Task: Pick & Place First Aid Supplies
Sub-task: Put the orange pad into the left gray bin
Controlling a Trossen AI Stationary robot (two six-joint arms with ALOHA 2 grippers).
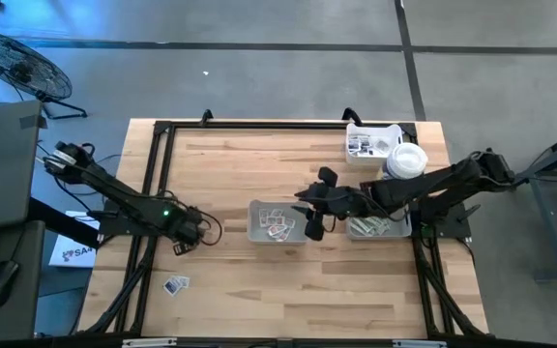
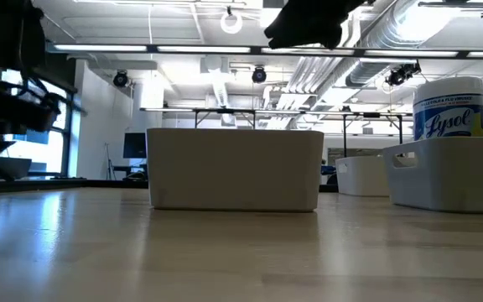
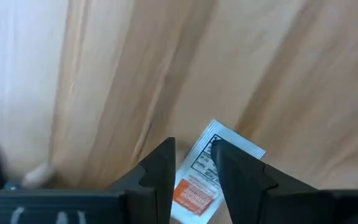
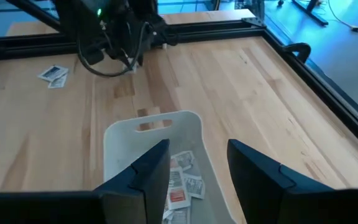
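Note:
A white packet with orange and dark print lies flat on the wooden table at the left. My left gripper points straight down over it, open. One finger stands on each side of its middle, and the packet's far end passes under one fingertip. In the high view this gripper is left of the middle grey tray. That tray holds several more first aid packets. My right gripper hangs open above the tray's right end, with nothing between its fingers. My left gripper comes at the packet from above, its fingers lying along the packet's long sides. I cannot tell whether the fingertips touch the packet or the table. The packet lies flat, not lifted.
Two loose packets lie near the table's front left. A second grey tray with pale strips stands right of the middle one. At the far right stand a white tray with packets and a round-lidded bottle. A black frame borders the table.

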